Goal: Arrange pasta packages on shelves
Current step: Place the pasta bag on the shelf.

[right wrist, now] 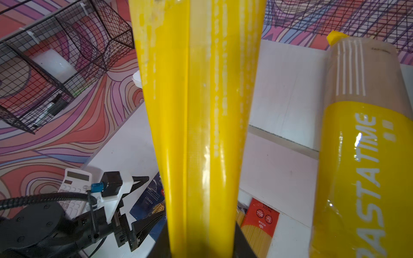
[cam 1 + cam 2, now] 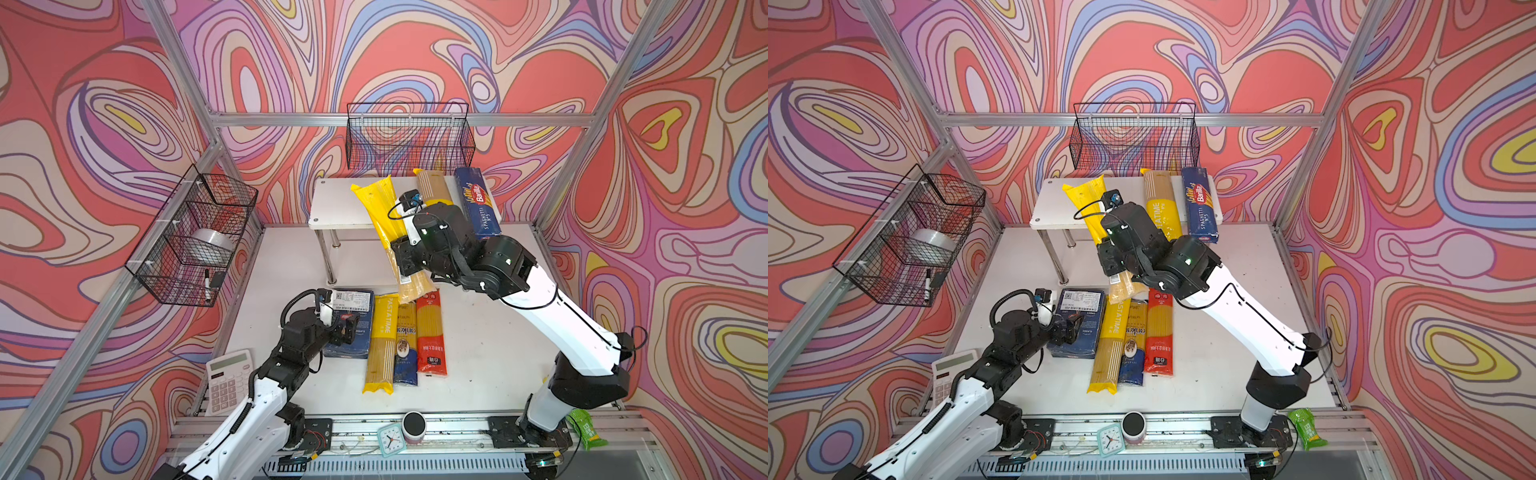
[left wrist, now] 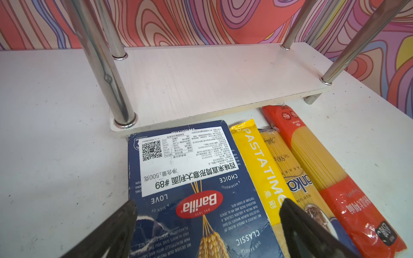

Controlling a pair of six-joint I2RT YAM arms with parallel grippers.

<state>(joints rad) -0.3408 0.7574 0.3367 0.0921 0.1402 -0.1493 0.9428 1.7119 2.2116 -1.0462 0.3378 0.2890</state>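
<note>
My right gripper [image 2: 401, 259] [image 1: 201, 243] is shut on a yellow pasta bag [image 2: 376, 203] [image 1: 201, 111]. The bag hangs tilted, its far end over the top board of the white shelves [image 2: 336, 203] [image 2: 1054, 203]. On that board lie another PASTATIME bag [image 2: 432, 185] [image 1: 366, 134] and a slim Barilla box [image 2: 478, 203]. The lower board [image 3: 212, 80] is bare. My left gripper [image 2: 349, 328] [image 3: 207, 203] stands open over a wide Barilla box [image 3: 196, 201] on the table. Beside the box lie a yellow bag [image 2: 382, 345], a dark blue bag [image 2: 405, 345] and a red bag [image 2: 430, 332].
Black wire baskets hang on the back wall [image 2: 409, 137] and the left wall [image 2: 195, 232]. A calculator [image 2: 228, 380] lies front left. A small clock [image 2: 390, 440], a round jar [image 2: 414, 426] and a green snack packet [image 2: 584, 428] sit along the front rail.
</note>
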